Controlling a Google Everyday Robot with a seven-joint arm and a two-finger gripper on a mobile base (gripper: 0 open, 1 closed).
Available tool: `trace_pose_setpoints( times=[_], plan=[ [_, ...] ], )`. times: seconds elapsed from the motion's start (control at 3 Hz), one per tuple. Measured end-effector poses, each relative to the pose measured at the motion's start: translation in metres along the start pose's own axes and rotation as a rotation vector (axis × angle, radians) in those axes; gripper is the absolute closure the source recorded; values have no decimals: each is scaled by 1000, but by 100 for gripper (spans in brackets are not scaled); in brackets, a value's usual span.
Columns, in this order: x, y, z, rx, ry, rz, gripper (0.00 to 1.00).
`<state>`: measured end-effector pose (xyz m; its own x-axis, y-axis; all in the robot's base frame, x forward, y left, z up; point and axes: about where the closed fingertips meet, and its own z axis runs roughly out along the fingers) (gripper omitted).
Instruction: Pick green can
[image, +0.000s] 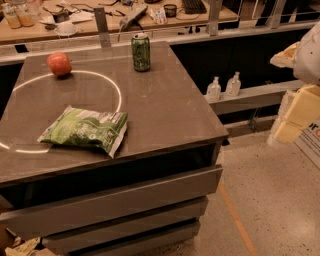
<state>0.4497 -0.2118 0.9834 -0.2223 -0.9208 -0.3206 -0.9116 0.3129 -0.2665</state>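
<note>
Claw (300, 107) off the surface (165, 115), at right edge of view; fingers apart. Green can (141, 52) upright, well apart, far left of claw. Approach step, seemingly; next, long reach across toward can.

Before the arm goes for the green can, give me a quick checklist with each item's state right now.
1. Green can upright near the far edge of the table: ok.
2. Apple and snack bag lie apart from the can: ok.
3. Gripper near the can: not ok, it hangs to the right, off the table.
4. Gripper empty: ok.
</note>
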Motion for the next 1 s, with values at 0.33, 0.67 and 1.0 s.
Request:
trace_pose_setpoints(
  times=[0.33, 0.67, 1.0],
  plan=[
    [-23, -51, 12, 77, -312, 100, 0],
    [-65, -89, 30, 89, -552, 164, 0],
    [-74, -94, 31, 88, -598, 183, 0]
  ],
)
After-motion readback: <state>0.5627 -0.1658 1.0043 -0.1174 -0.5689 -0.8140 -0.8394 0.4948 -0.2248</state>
